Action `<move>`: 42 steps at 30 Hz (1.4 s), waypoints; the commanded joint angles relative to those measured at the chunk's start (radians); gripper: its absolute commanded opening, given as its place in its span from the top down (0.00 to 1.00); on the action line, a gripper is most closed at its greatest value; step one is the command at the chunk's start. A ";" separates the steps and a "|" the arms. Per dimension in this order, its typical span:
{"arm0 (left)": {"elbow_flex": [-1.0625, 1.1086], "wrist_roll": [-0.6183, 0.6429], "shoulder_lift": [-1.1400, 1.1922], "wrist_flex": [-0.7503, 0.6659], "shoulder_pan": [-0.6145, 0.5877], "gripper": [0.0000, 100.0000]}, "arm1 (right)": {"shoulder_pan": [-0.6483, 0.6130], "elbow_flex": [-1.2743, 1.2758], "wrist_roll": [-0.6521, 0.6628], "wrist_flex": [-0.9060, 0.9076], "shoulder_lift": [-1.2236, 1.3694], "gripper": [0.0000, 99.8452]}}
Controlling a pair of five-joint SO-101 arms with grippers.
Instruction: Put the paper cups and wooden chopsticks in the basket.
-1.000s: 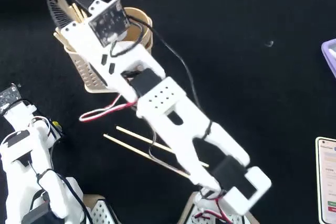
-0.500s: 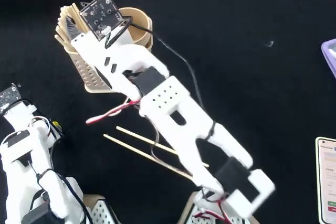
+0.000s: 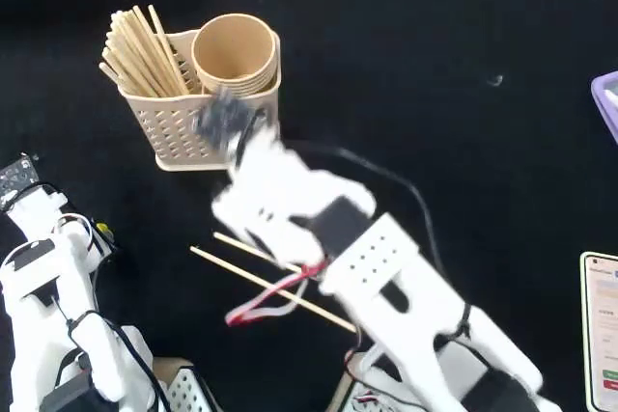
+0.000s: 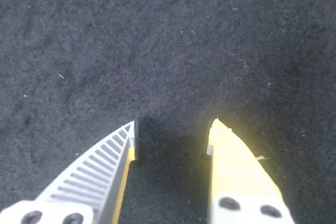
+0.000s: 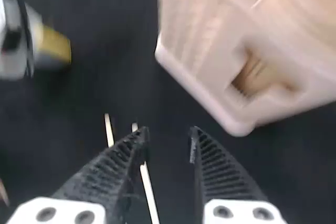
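Observation:
A cream slotted basket stands at the back left, holding a bundle of wooden chopsticks and a stack of paper cups. Two more chopsticks lie flat on the black table in front of it. My right arm hangs just in front of the basket. In the right wrist view my right gripper is open and empty above the loose chopsticks, with the basket close by. My left gripper is open over bare black cloth, and its arm is at the front left.
A phone lies at the right edge, with a purple object behind it. A small speck sits on the cloth at the back right. The black table stretches open to the right of the basket.
My right arm has drawn back from above the basket toward the front and lowered. The chopsticks it held up now stand in the basket. The left arm has not moved.

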 commanded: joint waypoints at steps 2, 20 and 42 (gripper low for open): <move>-0.010 -0.009 -0.015 -0.017 0.008 0.78 | -0.017 0.344 0.141 -0.092 -0.059 0.88; -0.010 -0.009 -0.015 -0.017 0.005 0.78 | -0.155 0.203 0.132 0.063 0.315 0.74; -0.012 -0.009 -0.017 -0.017 0.005 0.78 | -0.120 0.351 0.130 -0.104 0.332 0.74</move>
